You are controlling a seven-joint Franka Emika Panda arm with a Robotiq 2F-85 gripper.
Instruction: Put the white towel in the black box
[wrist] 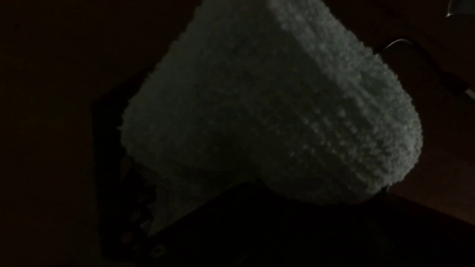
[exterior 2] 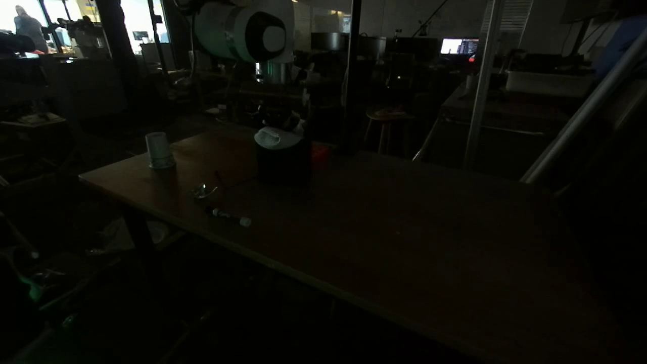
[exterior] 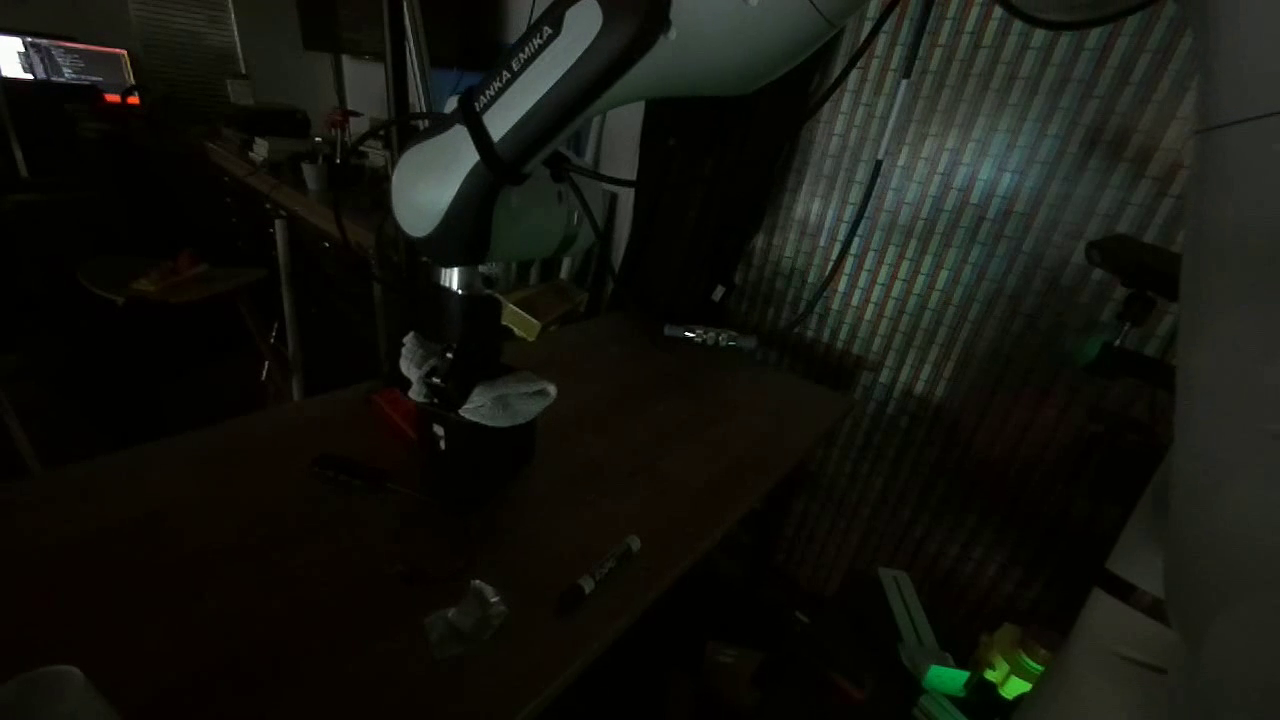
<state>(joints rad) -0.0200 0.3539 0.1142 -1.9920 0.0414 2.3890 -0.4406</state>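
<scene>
A: Where is the white, fluffy cloth towel (exterior: 508,398)?

B: It is at the top of the black, straight-walled box (exterior: 485,458), bulging above the rim. How deep it goes inside, I cannot tell.

A: And the black gripper (exterior: 447,385)?

B: It points downward over the box, with white cloth visible on both its sides. Its fingertips are hidden by cloth and darkness, so I cannot say if they are pressed together or apart.

A: What does the wrist view give?

B: The folded towel fills the middle, and a dark wall of the box appears at the left.

A: What else is on the brown table (exterior 2: 404,227)?

B: Just beside the box is a red object (exterior 2: 319,155). A white-and-dark marker pen (exterior: 600,575) lies near a crumpled, shiny wrapper (exterior: 468,618). A pale, tapered cup (exterior 2: 159,150) stands with its wider end down.
</scene>
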